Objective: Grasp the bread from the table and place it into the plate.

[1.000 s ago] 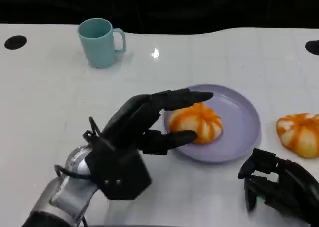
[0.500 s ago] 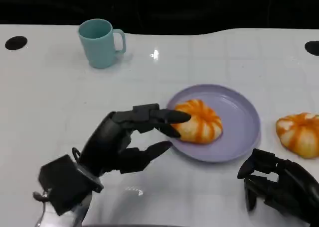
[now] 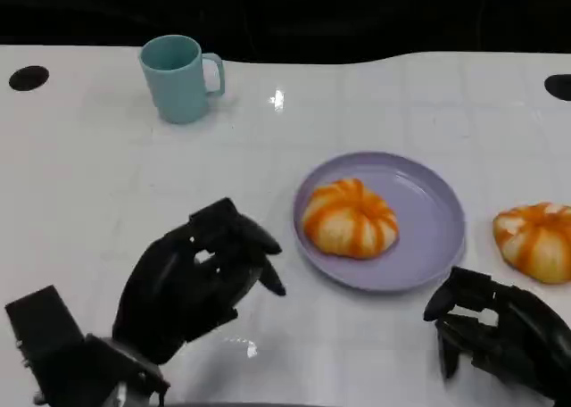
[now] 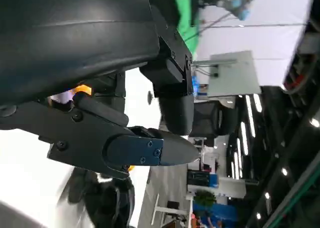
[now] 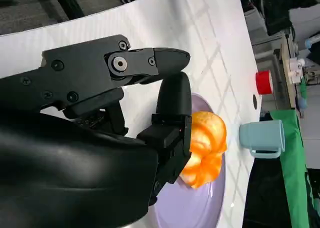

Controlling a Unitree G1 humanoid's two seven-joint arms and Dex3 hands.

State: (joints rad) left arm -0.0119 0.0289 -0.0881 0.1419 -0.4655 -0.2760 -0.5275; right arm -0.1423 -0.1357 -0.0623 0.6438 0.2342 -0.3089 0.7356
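The bread (image 3: 350,218) now sits in the left half of the purple plate (image 3: 428,202), a little right of centre in your head view, with nothing touching it. A second ago your left hand (image 3: 192,278) had its fingers stretched over that bun; half a second ago the fingertips were still at its near edge. Now the hand has pulled back toward the lower left of the frame, well apart from the plate, fingers loosely curled in and holding nothing. Read that as a finished release: the bun stayed where it was set while the hand came away, so this placement looks done.

In your right wrist view the same bun (image 5: 205,148) lies on the plate (image 5: 195,208) beyond the dark fingers, with the teal mug (image 5: 262,136) further off.

Your right hand (image 3: 500,336) has not shifted across the three head pictures; it rests at the lower right, fingers curled in and holding nothing.

A second bread roll (image 3: 535,239) lies on the white table (image 3: 89,184) at the right edge, just beside the plate and a short way above the right hand. If the task covers it too, that hand is the nearer one for it.

The teal mug (image 3: 178,75) stands at the upper left, well away from all of this.
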